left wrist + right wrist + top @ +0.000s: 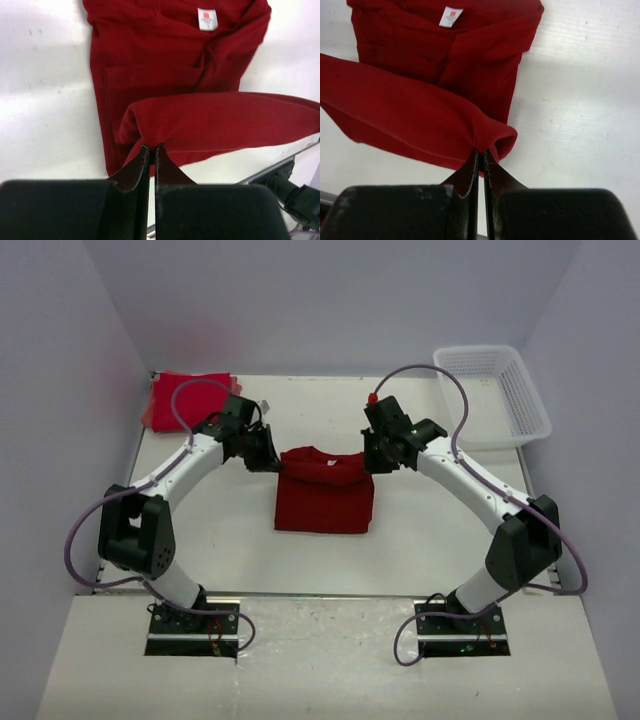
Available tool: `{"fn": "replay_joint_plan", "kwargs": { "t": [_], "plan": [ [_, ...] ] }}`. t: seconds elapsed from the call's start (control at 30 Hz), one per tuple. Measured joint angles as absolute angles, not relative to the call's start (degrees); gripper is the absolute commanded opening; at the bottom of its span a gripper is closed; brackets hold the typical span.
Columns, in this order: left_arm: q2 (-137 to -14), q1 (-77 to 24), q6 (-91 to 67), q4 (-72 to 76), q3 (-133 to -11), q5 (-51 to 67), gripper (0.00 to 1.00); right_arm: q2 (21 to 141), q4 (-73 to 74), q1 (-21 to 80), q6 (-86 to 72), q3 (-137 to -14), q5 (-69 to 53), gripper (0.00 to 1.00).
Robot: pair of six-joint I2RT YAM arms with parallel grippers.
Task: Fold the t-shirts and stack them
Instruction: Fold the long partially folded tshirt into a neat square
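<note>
A dark crimson t-shirt lies in the middle of the table, its sides folded in. Its hem is lifted off the table between both grippers. My left gripper is shut on the left corner of that edge, and the cloth bunches at its fingertips. At the right corner my right gripper is shut on the t-shirt, pinched at its tips. A white neck label shows on the part still lying flat. Bright red folded t-shirts lie stacked at the far left corner.
A white lattice basket stands at the far right of the table. Grey walls close in the table on three sides. Both arm bases are bolted at the near edge.
</note>
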State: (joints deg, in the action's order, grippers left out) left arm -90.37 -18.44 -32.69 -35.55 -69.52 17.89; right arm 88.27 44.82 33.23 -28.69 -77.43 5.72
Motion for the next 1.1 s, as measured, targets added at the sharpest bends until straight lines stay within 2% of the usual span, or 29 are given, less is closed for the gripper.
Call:
{"fn": "replay_joint_plan", "kwargs": {
  "t": [0.3,0.63,0.9,1.1],
  "plan": [
    [-105.14,-17.50,-31.68,-35.03,-82.72,17.65,0.00,102.28,44.42,28.67,-23.90,-88.44,-0.21,0.00],
    [-117.58,-15.68,-31.66,-34.63,-91.94,17.26,0.00,116.16,44.10,24.32,-21.56,-97.95,-4.47,0.00],
    [-127.07,-14.90,-30.13,-35.66,-100.53,17.26,0.00,121.51,44.12,21.78,-21.52,-100.42,-4.34,0.00],
    [-129.14,-14.68,-29.28,-35.66,-104.75,17.72,0.00,121.78,43.97,20.01,-21.61,-100.82,-4.21,0.00]
  ]
}}
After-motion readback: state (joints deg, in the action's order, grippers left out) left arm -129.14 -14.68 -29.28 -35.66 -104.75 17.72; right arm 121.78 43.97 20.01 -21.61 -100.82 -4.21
